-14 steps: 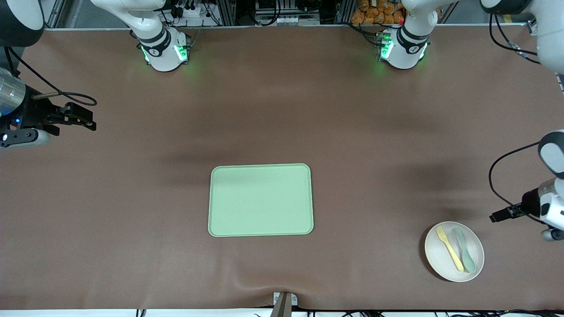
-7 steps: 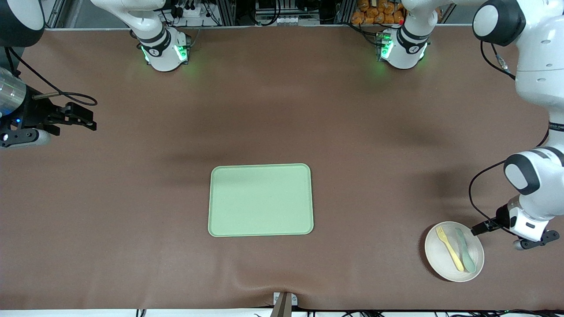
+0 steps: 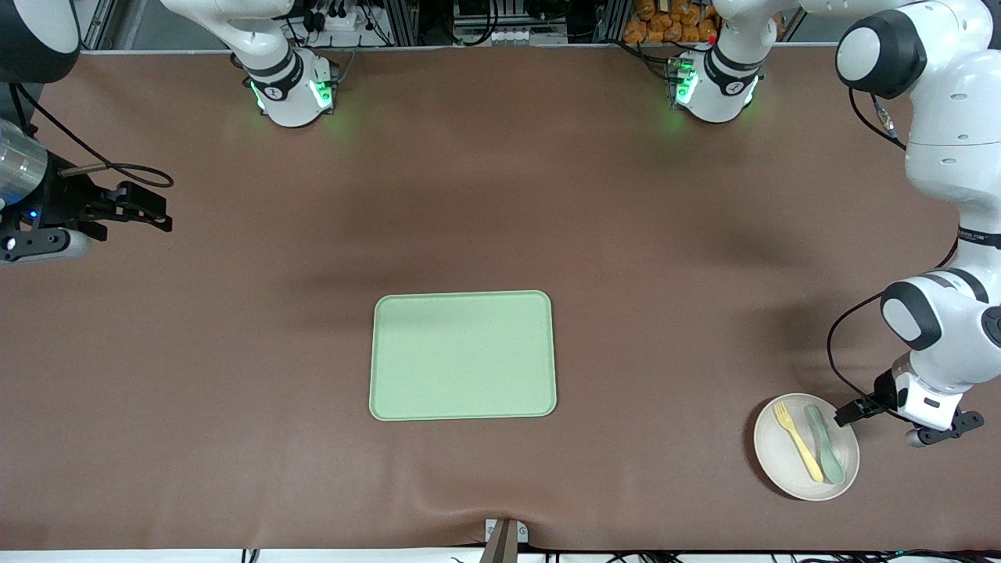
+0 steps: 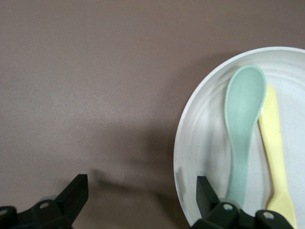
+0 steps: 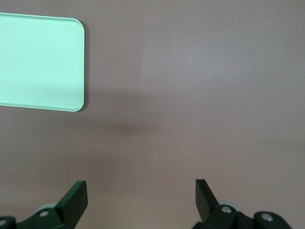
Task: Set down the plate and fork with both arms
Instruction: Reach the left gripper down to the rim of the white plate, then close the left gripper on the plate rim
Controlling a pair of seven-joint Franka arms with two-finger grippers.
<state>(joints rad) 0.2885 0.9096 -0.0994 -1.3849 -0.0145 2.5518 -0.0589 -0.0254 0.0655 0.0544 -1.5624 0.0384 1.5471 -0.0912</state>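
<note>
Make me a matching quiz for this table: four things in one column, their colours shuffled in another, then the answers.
Things:
1. plate
2. fork
3. spoon
4. tray

Colours:
A. teal green
B. light green
C. off-white
D. pale yellow

Pairs: 1-C, 2-D, 3-A, 4-B

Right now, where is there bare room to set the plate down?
The green tray holds nothing, with bare table on every side. It is crowded only at the plate, which carries the fork and spoon, the open left gripper straddling its rim.
</note>
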